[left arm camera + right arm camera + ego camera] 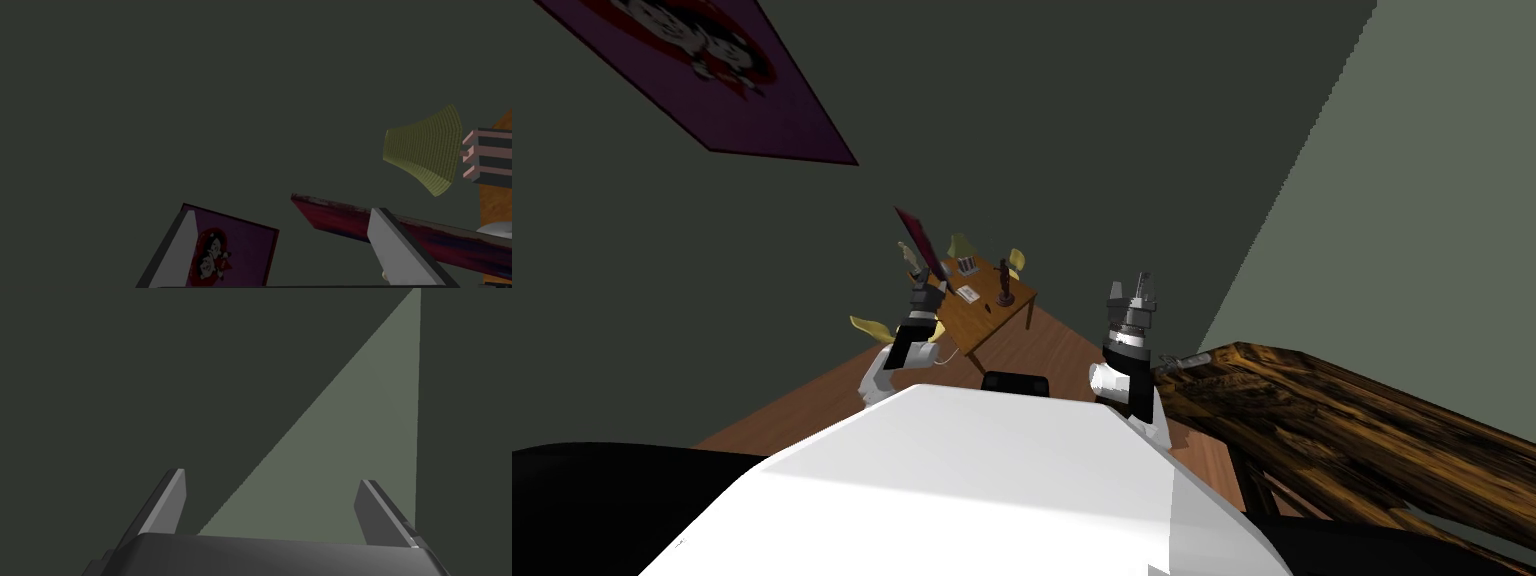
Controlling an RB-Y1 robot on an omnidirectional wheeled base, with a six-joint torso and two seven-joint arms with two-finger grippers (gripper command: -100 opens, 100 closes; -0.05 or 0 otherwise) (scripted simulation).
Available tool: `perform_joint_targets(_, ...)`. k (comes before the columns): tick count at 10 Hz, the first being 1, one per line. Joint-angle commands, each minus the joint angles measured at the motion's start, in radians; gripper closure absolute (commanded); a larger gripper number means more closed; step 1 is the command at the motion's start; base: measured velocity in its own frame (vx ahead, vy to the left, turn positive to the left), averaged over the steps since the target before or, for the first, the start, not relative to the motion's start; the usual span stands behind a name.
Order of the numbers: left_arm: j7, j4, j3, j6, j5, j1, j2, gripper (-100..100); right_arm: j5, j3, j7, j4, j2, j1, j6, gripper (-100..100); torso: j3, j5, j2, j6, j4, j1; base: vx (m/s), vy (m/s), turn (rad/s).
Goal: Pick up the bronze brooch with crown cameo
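I cannot make out a brooch for certain. A small pale thing (1184,361) lies on the near corner of a dark wooden table (1362,430), just beside my right forearm. My right gripper (1134,290) is raised above that corner, open and empty (274,503), pointing at a wall. My left gripper (924,283) is held up toward a small brown table (990,318) farther off; it is open with nothing between its fingers (290,250). A tiny dark item (988,309) lies on that small table, too small to identify.
The small table carries a dark figurine (1004,285) and a white card (968,293); a dark red slanted board hangs beside it. Yellow chairs (872,328) (425,150) stand around it. A purple poster (712,70) hangs on the dark wall. Brown floor lies between.
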Motion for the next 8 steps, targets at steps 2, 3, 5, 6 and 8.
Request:
perform_joint_targets(2, 0.027, 0.045, 0.033, 0.065, 0.021, -0.023, 0.018, -100, 0.0, 0.0, 0.0, 0.0, 0.0, 0.0, 0.0, 0, 0.0, 0.0, 0.0, 0.0, 0.0, 0.0, 0.003, -0.009, -0.025)
perform_joint_targets(3, 0.027, 0.045, 0.033, 0.072, 0.021, -0.023, 0.018, -100, 0.0, 0.0, 0.0, 0.0, 0.0, 0.0, 0.0, 0, 0.0, 0.0, 0.0, 0.0, 0.0, 0.0, 0.005, -0.009, -0.017)
perform_joint_targets(5, 0.04, 0.08, 0.05, 0.115, 0.033, -0.04, 0.024, -100, 0.0, 0.0, 0.0, 0.0, 0.0, 0.0, 0.0, 0, 0.0, 0.0, 0.0, 0.0, 0.0, 0.0, 0.005, -0.012, -0.028)
perform_joint_targets(6, 0.054, 0.116, 0.067, 0.152, 0.046, -0.058, 0.029, -100, 0.0, 0.0, 0.0, 0.0, 0.0, 0.0, 0.0, 0, 0.0, 0.0, 0.0, 0.0, 0.0, 0.0, 0.007, -0.015, -0.039)
perform_joint_targets(8, 0.068, 0.153, 0.084, 0.197, 0.061, -0.076, 0.035, -100, 0.0, 0.0, 0.0, 0.0, 0.0, 0.0, 0.0, 0, 0.0, 0.0, 0.0, 0.0, 0.0, 0.0, 0.008, -0.015, -0.019)
